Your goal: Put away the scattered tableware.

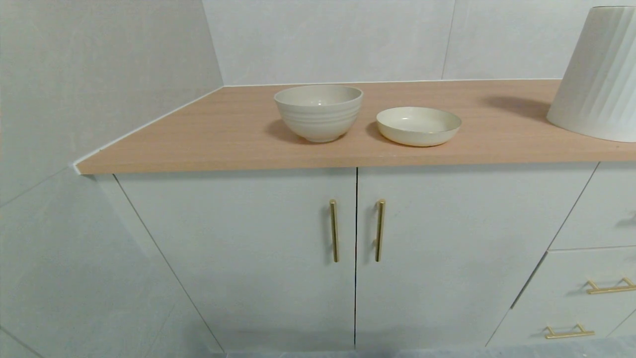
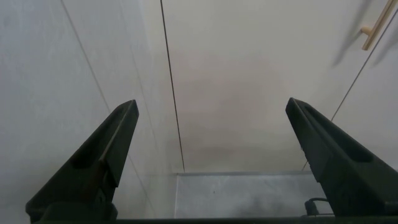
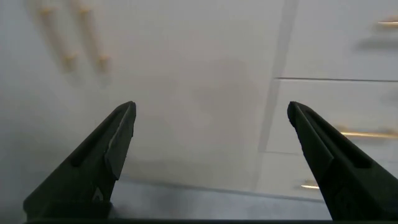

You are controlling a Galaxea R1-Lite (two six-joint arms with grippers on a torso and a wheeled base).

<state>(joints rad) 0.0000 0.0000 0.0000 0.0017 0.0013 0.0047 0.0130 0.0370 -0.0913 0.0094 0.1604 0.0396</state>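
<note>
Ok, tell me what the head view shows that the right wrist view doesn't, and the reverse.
Head view, not the right wrist's: the wooden countertop with a deep ribbed bowl and a shallow dish side by side, not touching, plus a white fluted object at its right end. Right wrist view, not the head's: the right gripper, open and empty. Both: the white cabinet doors, their two vertical gold handles, and the drawers beside them.

We see our left gripper as two dark grey-green fingers, each a long wedge tapering to a blunt tip. Our right gripper has the same matte, dark, wedge-shaped pair.
</note>
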